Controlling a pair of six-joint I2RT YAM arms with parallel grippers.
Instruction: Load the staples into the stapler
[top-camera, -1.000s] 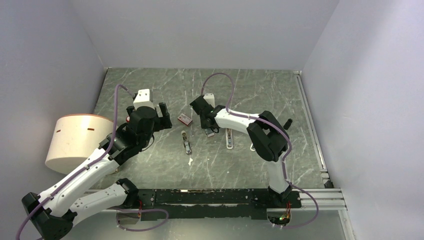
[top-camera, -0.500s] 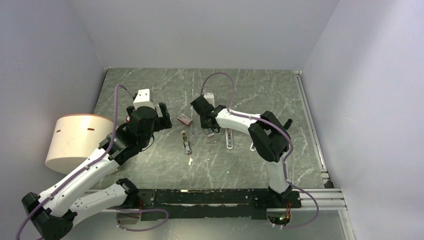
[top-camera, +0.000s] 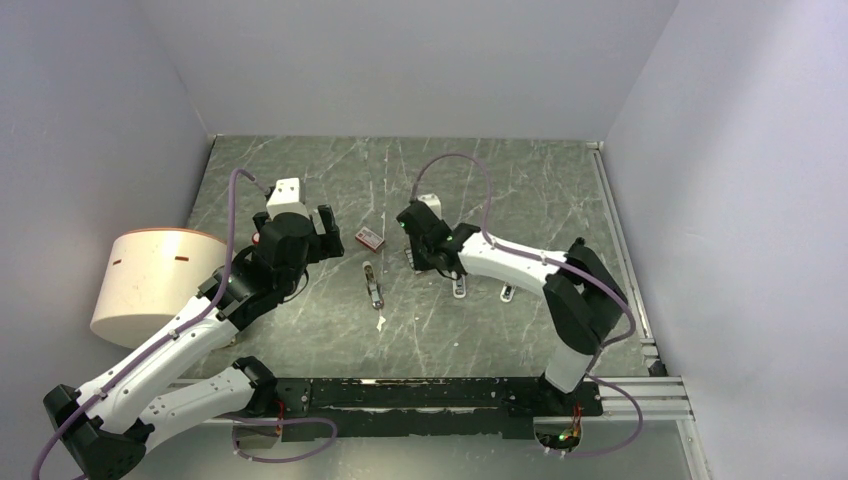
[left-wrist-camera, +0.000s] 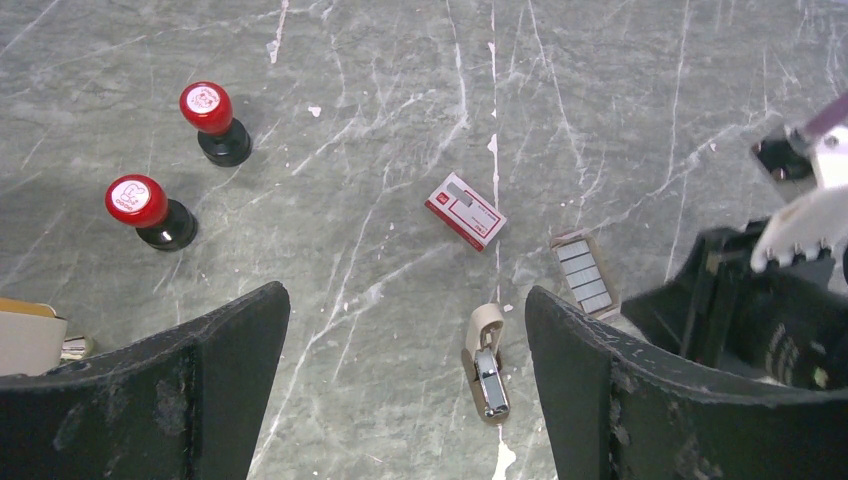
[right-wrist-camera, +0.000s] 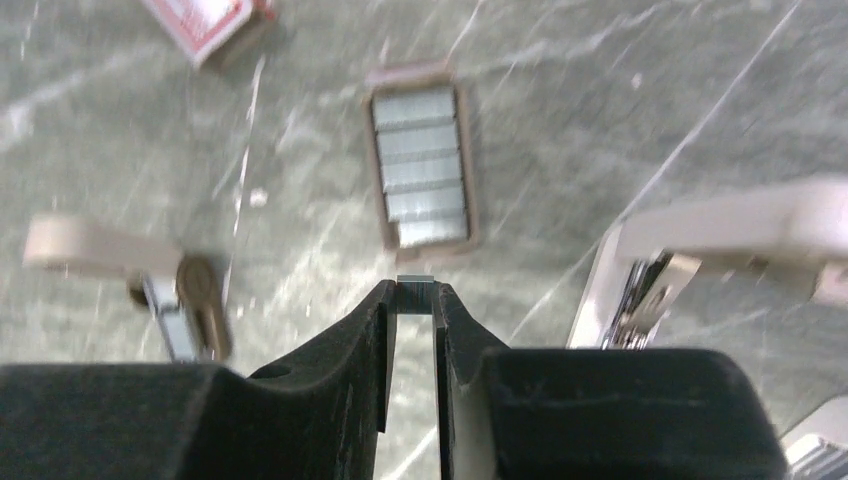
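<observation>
Currently, the right gripper (right-wrist-camera: 414, 300) is pressed together on a thin staple strip (right-wrist-camera: 415, 281), apparently lifted from the staples (right-wrist-camera: 420, 165). The staples lie flat in their shallow tray on the table (left-wrist-camera: 350, 60), just beyond the fingertips. The stapler (left-wrist-camera: 487, 352) lies open on the table, near the tray on the left arm's side.

The strip is judged light and rigid along its length, but brittle: it may snap at its glued joints and slip on smooth metal. Hold it by its long side faces near the middle, with moderate force.

The left gripper (left-wrist-camera: 405, 310) hangs above the table, spread wide and holding nothing.

Compared with one second ago, the right arm's elbow has swung outward to the right. Its wrist has shifted slightly rightward. The left arm is unchanged.
</observation>
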